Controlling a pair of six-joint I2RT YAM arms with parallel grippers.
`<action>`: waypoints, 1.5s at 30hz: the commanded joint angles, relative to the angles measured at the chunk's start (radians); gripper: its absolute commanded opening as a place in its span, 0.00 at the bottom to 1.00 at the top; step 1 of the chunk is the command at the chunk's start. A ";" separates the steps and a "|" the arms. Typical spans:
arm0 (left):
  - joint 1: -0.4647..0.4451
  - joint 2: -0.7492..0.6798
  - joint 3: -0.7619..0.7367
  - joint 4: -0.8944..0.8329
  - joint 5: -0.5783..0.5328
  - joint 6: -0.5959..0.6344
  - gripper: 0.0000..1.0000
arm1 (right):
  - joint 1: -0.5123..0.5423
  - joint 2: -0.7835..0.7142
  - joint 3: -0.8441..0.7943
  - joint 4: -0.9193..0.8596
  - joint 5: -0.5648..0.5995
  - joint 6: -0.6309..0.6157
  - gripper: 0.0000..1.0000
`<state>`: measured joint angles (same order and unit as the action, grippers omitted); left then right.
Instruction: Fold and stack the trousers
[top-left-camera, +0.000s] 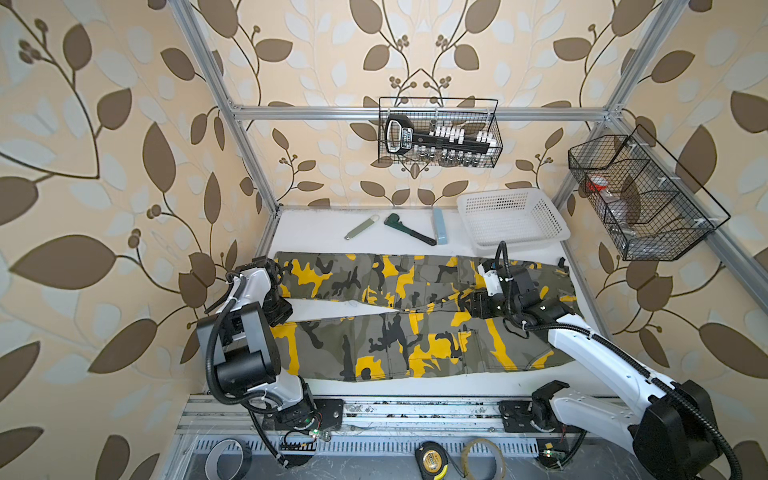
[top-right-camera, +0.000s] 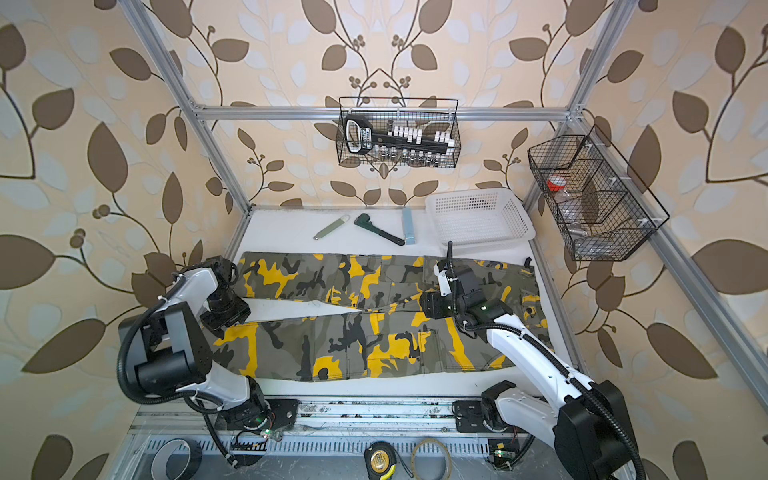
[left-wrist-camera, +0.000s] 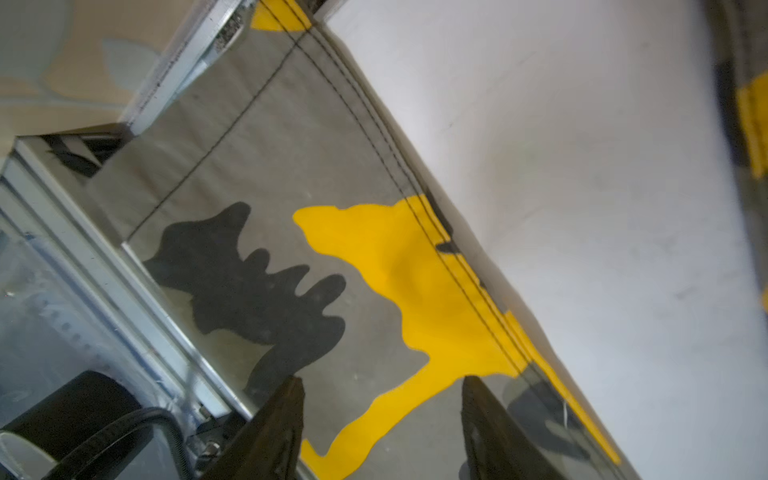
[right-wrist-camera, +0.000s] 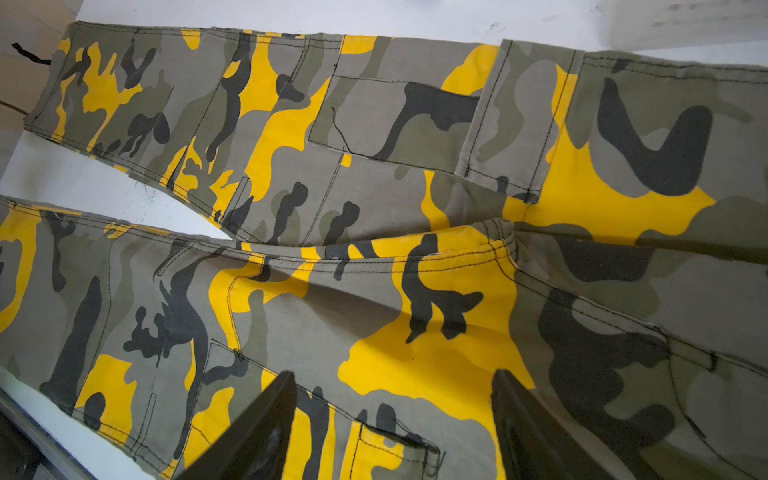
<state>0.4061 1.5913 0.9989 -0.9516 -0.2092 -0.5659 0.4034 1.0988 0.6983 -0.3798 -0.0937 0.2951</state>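
1. The long camouflage cloth trousers (top-left-camera: 395, 332) (top-right-camera: 353, 345), olive-grey with black and bright yellow patches, lie spread flat across the white table (top-left-camera: 316, 228). In both top views the waist is at the right and the hems are at the left.
2. The two legs splay apart, and a narrow wedge of bare table shows between them, closing where they meet.
3. The left gripper (top-left-camera: 277, 311) (left-wrist-camera: 382, 382) hangs at the hem end, by the table's left edge.
4. In the left wrist view its dark fingers (left-wrist-camera: 282, 415) stand well apart over the cloth (left-wrist-camera: 270, 166), beside a stitched seam, and nothing is caught between them.
5. The right gripper (top-left-camera: 471, 305) (right-wrist-camera: 395, 378) hovers over the upper legs, near the crotch seam.
6. Its fingers (right-wrist-camera: 266, 415) are spread wide above the fabric (right-wrist-camera: 374, 166) and have hold of nothing.
7. Behind the trousers, close to them, lie a pale green flat tool (top-left-camera: 360, 227), a dark pipe wrench (top-left-camera: 409, 235) and a pale blue block (top-left-camera: 439, 226).
8. A white perforated plastic basket (top-left-camera: 511, 218) sits at the table's far right corner, just behind the waistband.
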 joint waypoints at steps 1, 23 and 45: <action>0.025 0.056 0.029 0.072 0.023 -0.066 0.61 | 0.013 -0.009 -0.017 0.007 0.003 0.006 0.75; 0.025 0.171 0.001 0.197 0.065 -0.032 0.00 | 0.007 -0.025 -0.015 -0.010 0.004 -0.017 0.74; -0.069 0.109 0.281 0.039 0.035 0.000 0.00 | 0.003 -0.011 -0.051 0.028 -0.014 0.005 0.75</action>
<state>0.3515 1.7992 1.2339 -0.8196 -0.1158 -0.5774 0.4091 1.0813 0.6716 -0.3679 -0.0902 0.2955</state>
